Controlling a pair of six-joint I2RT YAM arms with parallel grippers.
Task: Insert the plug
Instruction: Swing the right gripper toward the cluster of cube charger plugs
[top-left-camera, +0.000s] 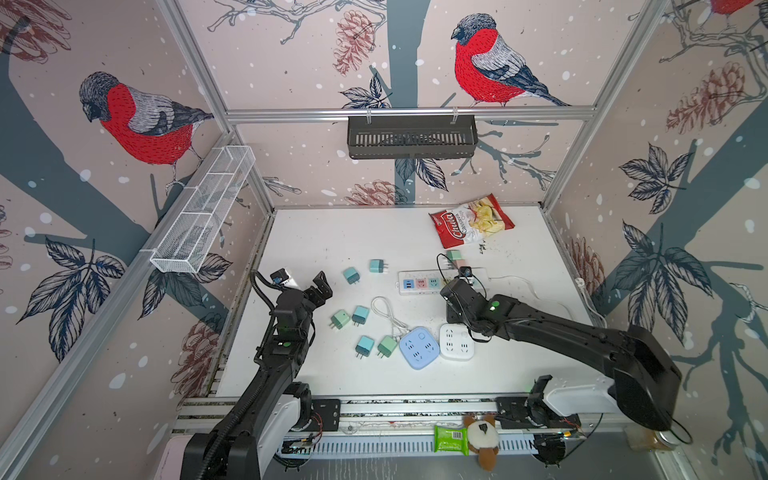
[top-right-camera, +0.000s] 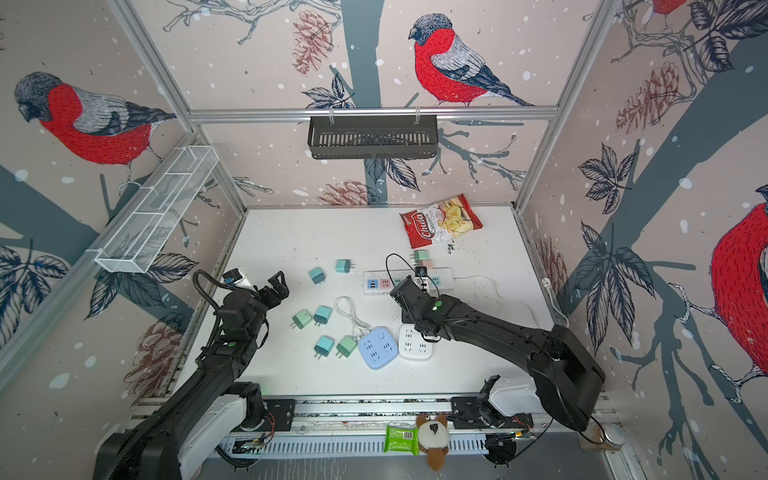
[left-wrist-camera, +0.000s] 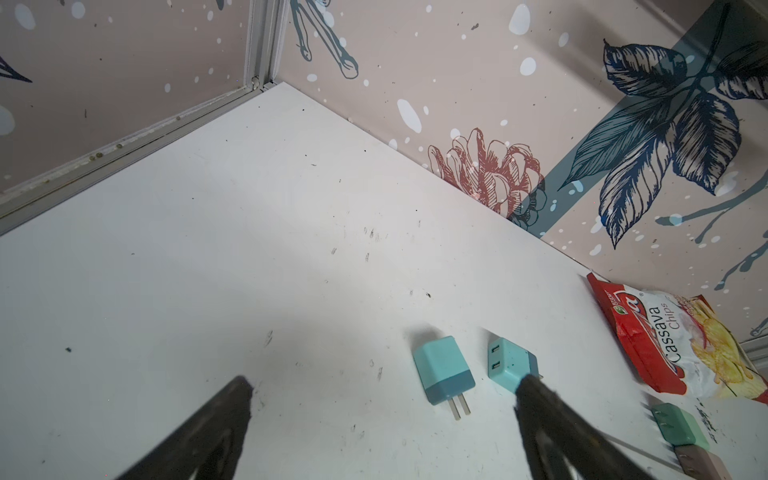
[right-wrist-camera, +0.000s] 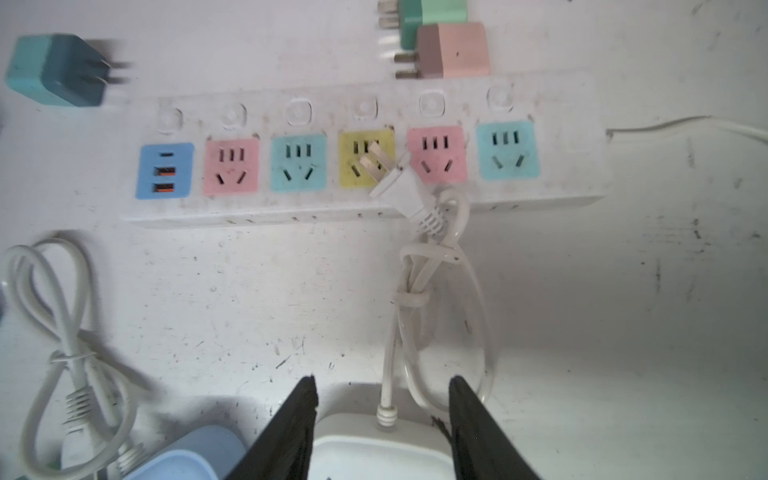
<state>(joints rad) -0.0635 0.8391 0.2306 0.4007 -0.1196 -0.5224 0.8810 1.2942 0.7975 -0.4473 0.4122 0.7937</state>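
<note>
A white three-pin plug (right-wrist-camera: 400, 183) lies slanted on the white power strip (right-wrist-camera: 575, 143), its pins resting over the yellow socket (right-wrist-camera: 353, 143) and still showing. The plug's bundled cable (right-wrist-camera: 415, 274) runs back to a white socket cube (right-wrist-camera: 374, 451). My right gripper (right-wrist-camera: 382, 382) is open, holding nothing, over the far edge of that cube and short of the plug; in a top view it (top-left-camera: 456, 316) hangs just in front of the strip (top-left-camera: 405, 275). My left gripper (left-wrist-camera: 384, 382) is open and empty above the table at the left (top-left-camera: 322, 286).
Two teal chargers (left-wrist-camera: 442, 370) (left-wrist-camera: 511, 365) lie ahead of the left gripper. A green charger (right-wrist-camera: 440, 12) and a pink one (right-wrist-camera: 461, 50) sit behind the strip. A blue socket cube (top-left-camera: 419, 347), several loose chargers, a coiled cable (top-left-camera: 386, 311) and a chips bag (top-left-camera: 469, 224) are about.
</note>
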